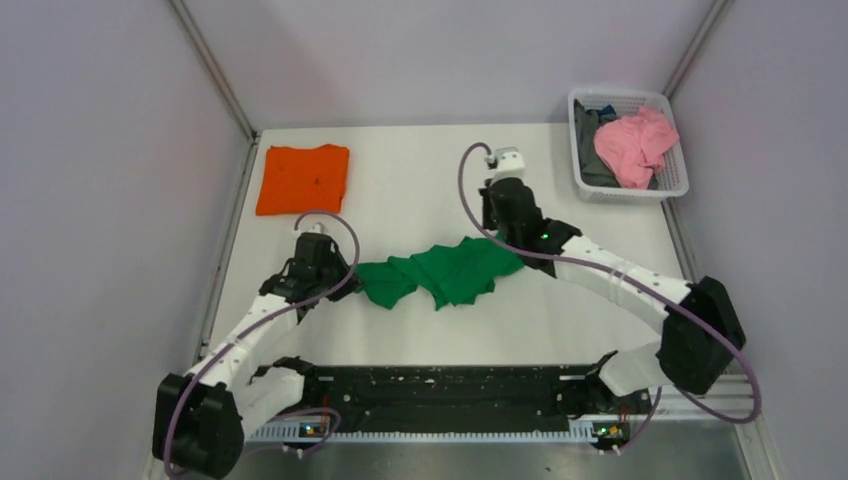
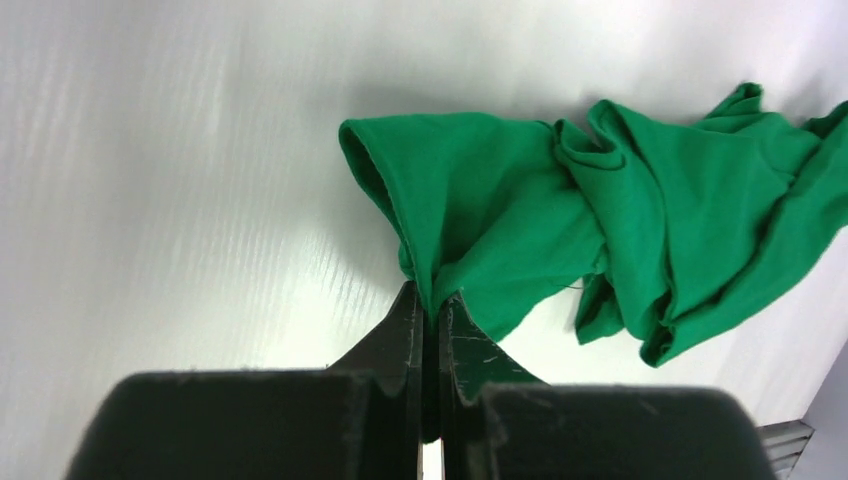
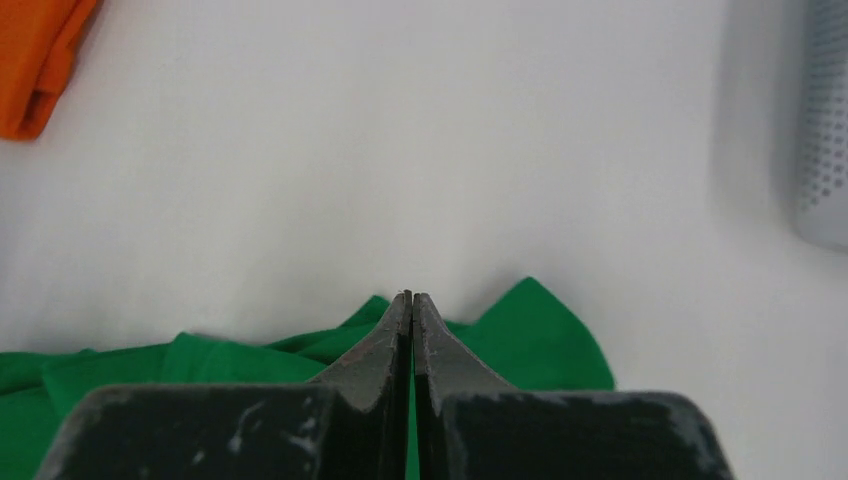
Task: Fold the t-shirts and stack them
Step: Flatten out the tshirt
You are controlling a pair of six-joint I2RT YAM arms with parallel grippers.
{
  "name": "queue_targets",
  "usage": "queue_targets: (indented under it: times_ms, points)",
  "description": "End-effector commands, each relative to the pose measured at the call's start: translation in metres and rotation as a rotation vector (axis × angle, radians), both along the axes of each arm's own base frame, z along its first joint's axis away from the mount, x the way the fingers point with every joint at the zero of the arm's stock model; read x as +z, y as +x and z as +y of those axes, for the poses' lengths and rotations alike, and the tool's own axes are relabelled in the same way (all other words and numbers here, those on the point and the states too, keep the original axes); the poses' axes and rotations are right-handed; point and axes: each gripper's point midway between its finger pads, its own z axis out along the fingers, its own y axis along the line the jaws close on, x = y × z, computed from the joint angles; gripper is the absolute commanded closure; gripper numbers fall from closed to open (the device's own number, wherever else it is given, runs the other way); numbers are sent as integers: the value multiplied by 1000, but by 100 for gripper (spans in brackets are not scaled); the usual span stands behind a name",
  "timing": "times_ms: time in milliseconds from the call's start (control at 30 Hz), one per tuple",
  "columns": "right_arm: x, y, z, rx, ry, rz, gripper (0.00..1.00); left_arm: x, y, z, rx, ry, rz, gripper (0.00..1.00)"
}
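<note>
Pinching soft crumpled green t-shirt (image 1: 450,272), left pincer clamped on one end, right pincer empty

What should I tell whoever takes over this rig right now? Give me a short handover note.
Left end effector: shut, pinching one end of the green t-shirt.
Right end effector: shut, empty, near the shirt's other end.
The green t-shirt is bunched between the two arms mid-table. The orange t-shirt lies folded flat at the far left corner. The basket at far right holds pink and grey cloth.
Done: orange folded.
Left: spread and fold the green, then stack it with the orange.
</note>
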Motion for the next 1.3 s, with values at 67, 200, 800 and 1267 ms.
queue_targets:
  times_ms: [67, 200, 800, 1267]
  points:
    - [36, -26, -22, 115, 104, -79, 100, 45, 3, 8, 21, 8, -138, 100]
    - [16, -80, 48, 495, 214, 96, 83, 54, 2, 2, 2, -26, -164, 100]
    - [-102, -78, 47, 83, -376, 172, 59, 31, -8, 8, 27, -1, -95, 100]
    - [72, -42, -83, -271, 119, -113, 100, 145, 10, 34, 117, 76, -353, 100]
